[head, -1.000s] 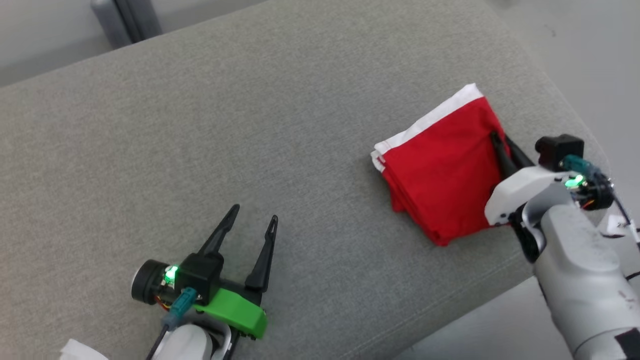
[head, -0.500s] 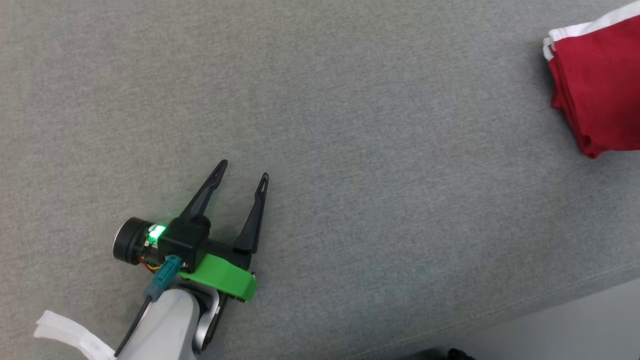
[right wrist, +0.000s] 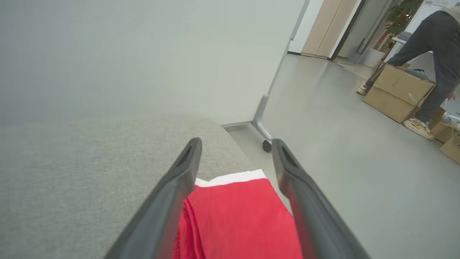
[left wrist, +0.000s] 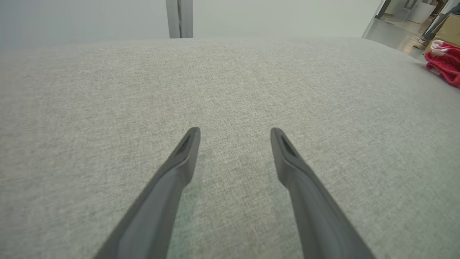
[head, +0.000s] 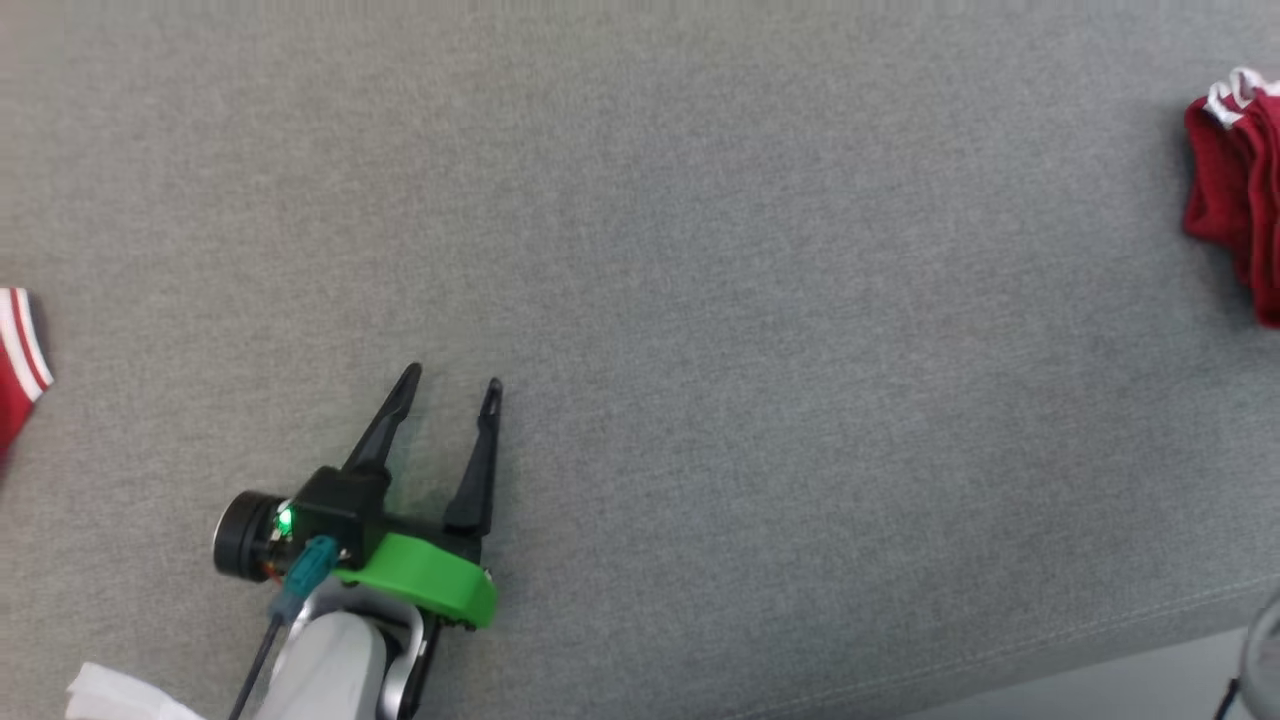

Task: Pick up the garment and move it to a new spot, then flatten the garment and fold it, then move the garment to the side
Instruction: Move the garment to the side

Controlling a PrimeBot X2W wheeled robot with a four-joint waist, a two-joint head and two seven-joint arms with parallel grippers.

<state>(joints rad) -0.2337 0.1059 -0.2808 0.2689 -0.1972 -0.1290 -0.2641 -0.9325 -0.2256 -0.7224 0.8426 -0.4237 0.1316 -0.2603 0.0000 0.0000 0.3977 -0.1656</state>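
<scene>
Items counted: 2 grippers, the left gripper (head: pixel 451 378) and the right gripper (right wrist: pixel 237 143), each with 2 dark fingers (left wrist: pixel 172 180), 4 in all; 1 folded red garment (right wrist: pixel 237 216) with a white edge; 1 red-and-white striped cloth (head: pixel 15 360) at the head view's left edge; 1 grey cushion (head: pixel 700 250); 1 person (right wrist: pixel 436 54); at least 2 cardboard boxes (right wrist: pixel 399 93); 1 caster wheel (right wrist: pixel 266 145).
</scene>
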